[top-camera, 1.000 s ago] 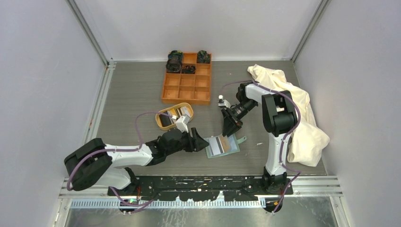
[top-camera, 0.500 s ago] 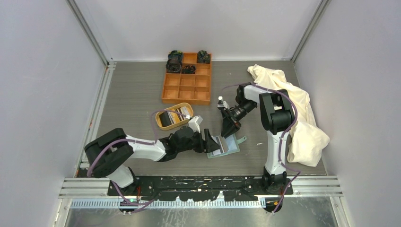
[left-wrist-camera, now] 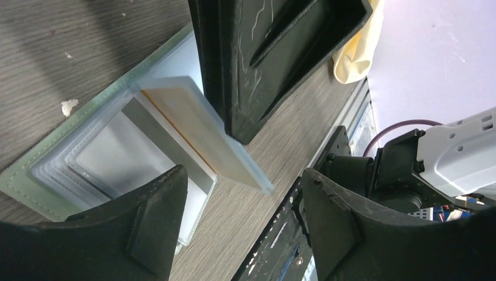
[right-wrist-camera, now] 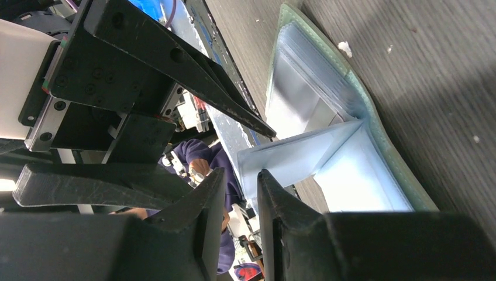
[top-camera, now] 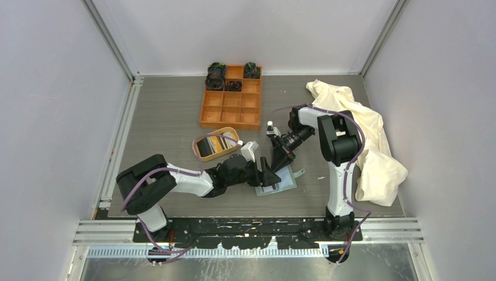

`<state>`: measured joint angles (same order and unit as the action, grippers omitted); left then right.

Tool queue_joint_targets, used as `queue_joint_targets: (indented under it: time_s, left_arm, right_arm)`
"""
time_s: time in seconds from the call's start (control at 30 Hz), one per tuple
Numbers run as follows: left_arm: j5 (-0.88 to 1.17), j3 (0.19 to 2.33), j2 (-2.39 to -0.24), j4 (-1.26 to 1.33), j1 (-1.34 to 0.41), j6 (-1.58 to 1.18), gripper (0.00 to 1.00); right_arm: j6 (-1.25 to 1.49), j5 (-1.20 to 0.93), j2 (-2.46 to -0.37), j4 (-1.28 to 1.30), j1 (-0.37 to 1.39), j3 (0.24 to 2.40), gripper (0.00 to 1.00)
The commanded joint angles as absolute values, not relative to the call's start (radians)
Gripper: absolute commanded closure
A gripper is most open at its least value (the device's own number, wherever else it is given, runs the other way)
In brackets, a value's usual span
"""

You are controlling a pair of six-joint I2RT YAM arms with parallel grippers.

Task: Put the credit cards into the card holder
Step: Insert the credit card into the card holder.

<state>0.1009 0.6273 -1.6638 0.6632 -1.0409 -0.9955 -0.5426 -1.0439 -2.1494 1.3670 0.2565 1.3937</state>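
card holder (right-wrist-camera: 310,82): soft matt green cover, glossy clear plastic inside; table (right-wrist-camera: 421,58) beside it: matt grey woodgrain.

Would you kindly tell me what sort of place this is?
Probably a lab robot cell: plain white walls enclose a grey table, two arms are bolted at its near edge, and props like an orange box and a cloth lie about.

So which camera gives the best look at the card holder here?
Left wrist: the card holder lies open, green border and stacked pale pockets plain. Right wrist shows it at a steep slant. Top external shows only a small, largely covered patch.
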Motion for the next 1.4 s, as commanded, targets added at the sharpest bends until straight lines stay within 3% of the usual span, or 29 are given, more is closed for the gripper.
queue_joint_targets:
  time_s: [0.0,0.77,1.1,1.3,1.37]
  left_arm:
    - [0.077,0.680,-1.687,0.645,-1.045,-0.993,0.28]
    - [0.028,0.636,-1.638,0.606,-1.044,-0.985,0.37]
    - [-0.052,0.666,-1.604,0.373,-1.034,-0.955,0.65]
    - [-0.079,0.721,-1.592,0.161,-1.027,-0.914,0.66]
    - [-0.060,0.734,-1.607,0.135,-1.017,-0.909,0.74]
  right_arm:
    - [-0.535,-1.078,-2.147,1.375,0.263,1.400,0.68]
    - [-0.364,-0.923,-2.043,1.170,0.243,1.336,0.67]
    - [-0.332,-0.792,-1.883,1.066,0.210,1.294,0.63]
    - [-0.410,-0.808,-1.735,1.015,0.207,1.258,0.60]
    - [-0.487,-0.873,-1.672,1.005,0.207,1.225,0.60]
